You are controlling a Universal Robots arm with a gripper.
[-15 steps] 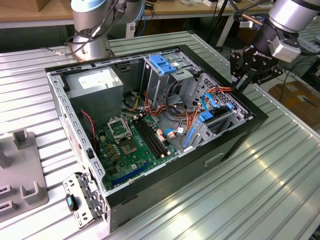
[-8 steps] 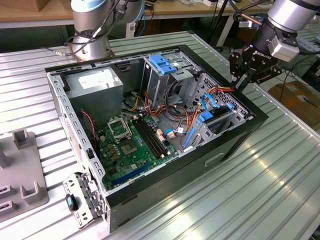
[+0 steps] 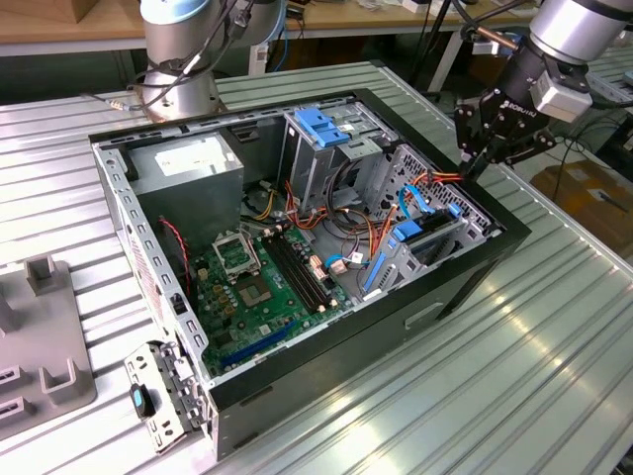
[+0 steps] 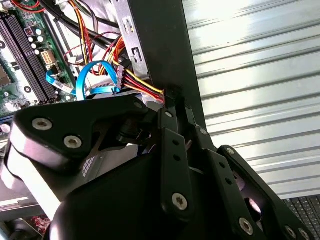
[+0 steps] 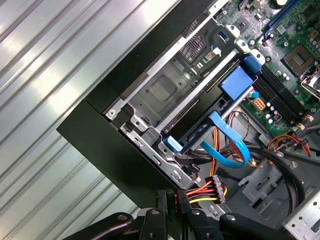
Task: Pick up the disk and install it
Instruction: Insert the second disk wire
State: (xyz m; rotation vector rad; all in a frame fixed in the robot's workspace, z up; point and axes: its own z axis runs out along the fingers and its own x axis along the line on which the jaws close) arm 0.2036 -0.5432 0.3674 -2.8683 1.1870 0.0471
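Gripper links hide much of the second wrist view, fingers slightly apart at the case rim. First wrist view: disk sits edge-on in the bay, label hidden, long axis along the slot. Exterior view: gripper hangs above the case's right.

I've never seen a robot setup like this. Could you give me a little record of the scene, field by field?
Setting: open computer case lying on a ribbed metal table
Robot part: gripper at the case's rim, on the exterior view's right
Nearest thing: red, yellow and black cable bundle
Inside the case: green motherboard, blue flat cable, grey drive cage
Held item: the cable bundle
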